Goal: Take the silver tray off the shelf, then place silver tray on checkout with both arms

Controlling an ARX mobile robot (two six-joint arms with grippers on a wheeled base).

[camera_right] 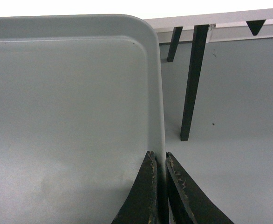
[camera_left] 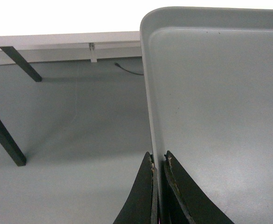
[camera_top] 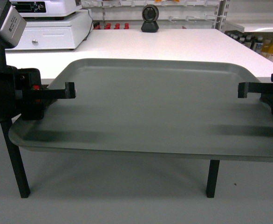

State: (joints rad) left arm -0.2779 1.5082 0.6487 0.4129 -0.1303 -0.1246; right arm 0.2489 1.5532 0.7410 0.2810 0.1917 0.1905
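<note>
The silver tray (camera_top: 150, 112) hangs level in the air above the grey floor, held at both short ends. Its far rim reaches the front edge of the white checkout (camera_top: 174, 44). My left gripper (camera_top: 70, 91) is shut on the tray's left rim, and in the left wrist view that gripper (camera_left: 159, 161) pinches the thin rim of the tray (camera_left: 220, 102). My right gripper (camera_top: 242, 89) is shut on the right rim, as the right wrist view shows with the gripper (camera_right: 158, 158) clamping the edge of the tray (camera_right: 71, 102). The shelf is out of view.
A white cash register (camera_top: 52, 28) stands at the checkout's back left and a round black device (camera_top: 150, 18) at its back middle. Bottles (camera_top: 267, 46) fill a rack at the far right. Black counter legs (camera_top: 213, 177) stand on the floor under the tray.
</note>
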